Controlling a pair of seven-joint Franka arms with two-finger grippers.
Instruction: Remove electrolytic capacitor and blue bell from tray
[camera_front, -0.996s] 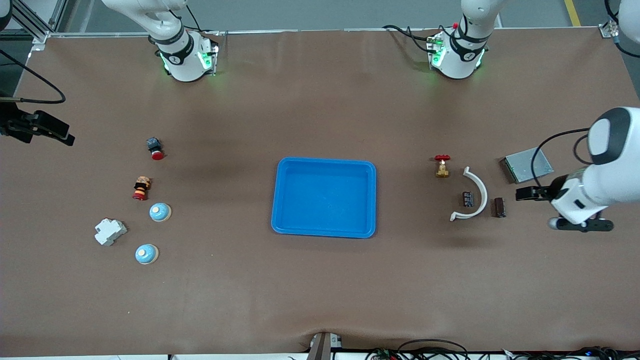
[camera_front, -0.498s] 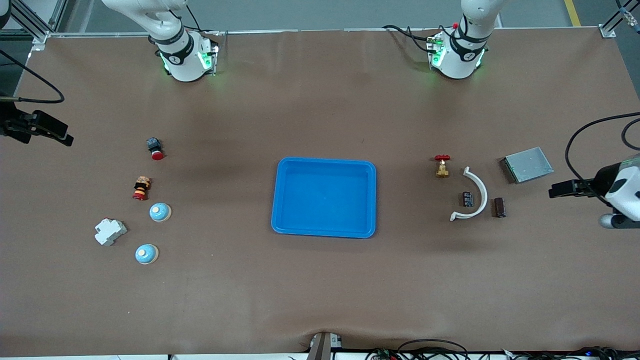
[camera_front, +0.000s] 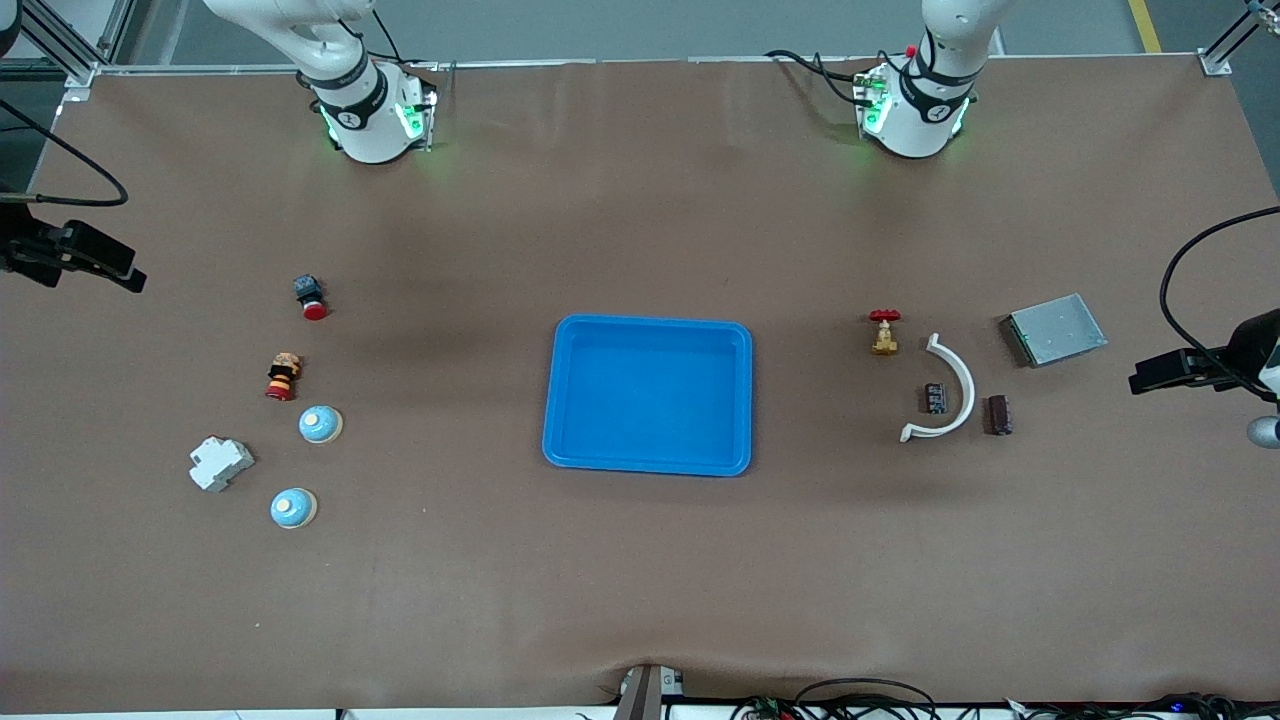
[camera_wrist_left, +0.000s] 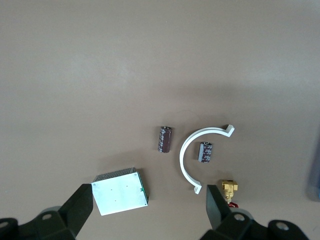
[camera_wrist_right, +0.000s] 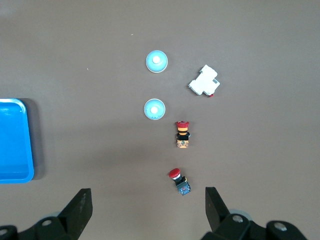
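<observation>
The counter (camera_front: 640, 600) carries everything, and the blue tray (camera_front: 648, 335) at its middle serves as landmark: it holds nothing at all. Judging from that, the removal looks finished, with nothing left to lift out.

Toward the left arm's end from the tray lie, from large to small: a grey metal plate (camera_front: 1056, 329), a curved white clip (camera_front: 950, 393), a brass valve with a red handle (camera_front: 884, 333), and two dark electrolytic capacitors. One capacitor (camera_front: 936, 398) sits inside the clip's curve, the other capacitor (camera_front: 998, 414) just outside it, farther from the tray. Which of the two came out of the tray cannot be told.

Toward the right arm's end from the tray lie a white breaker-like block (camera_front: 220, 464), two blue bells, a red-capped push button (camera_front: 311, 297) and a striped red-topped switch (camera_front: 283, 377). One bell (camera_front: 320, 425) is closer to the tray than the other bell (camera_front: 293, 508), which lies nearer the front camera.

The left claw (camera_wrist_left: 150, 212) hangs spread and empty over the counter's edge, well apart from the tray, looking down on the plate and capacitors. The right claw (camera_wrist_right: 148, 210) hangs spread and empty too, over the push-button end, well clear of the tray; only the right arm appears parked, the left is still rising.
</observation>
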